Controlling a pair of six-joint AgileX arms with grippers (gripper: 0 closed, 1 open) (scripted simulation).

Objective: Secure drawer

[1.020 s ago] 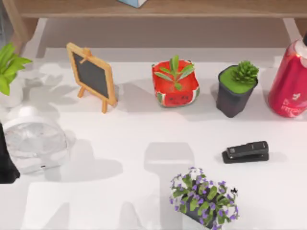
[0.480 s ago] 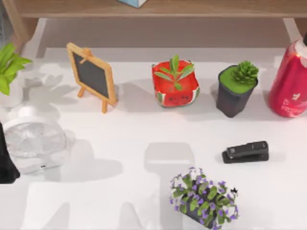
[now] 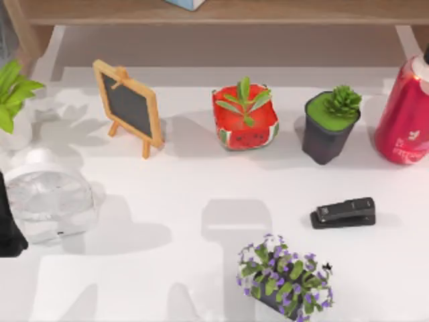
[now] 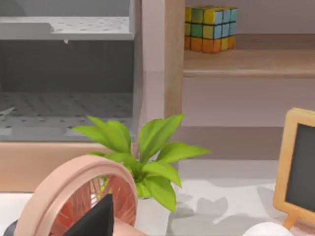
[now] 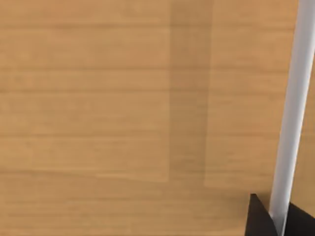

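Drawer front: a plain wooden panel (image 5: 98,108) seen close up in the right wrist view, the grain running across it.
White bar: a pale bar (image 5: 293,113) lying along the panel, slightly tilted, near one edge of that view.
Right claw: right claw (image 5: 279,219) sits at the bar, one dark fingertip (image 5: 258,221) on each side, closed in against it.
Left claw: left claw (image 4: 98,221) is low at the tabletop's left edge, just left of the fan; whether it is wide or narrow cannot be told.
Fan: a round fan (image 3: 47,198) stands on the left of the tabletop (image 3: 167,268).
Leafy plant: leafy plant (image 4: 142,157) beyond the fan, at the far left.
Chalkboard: small wood-framed chalkboard (image 3: 129,106) on its easel, right of the leafy plant.
Back row: watermelon pot (image 3: 245,124), dark pot with a succulent (image 3: 328,127), red bottle (image 3: 405,114) at the right edge.
Front right: black stapler (image 3: 343,212); purple-flowered plant (image 3: 285,278) nearer the front edge.
Shelf: wooden shelf (image 4: 246,61) behind the tabletop carries a colour cube (image 4: 210,28).
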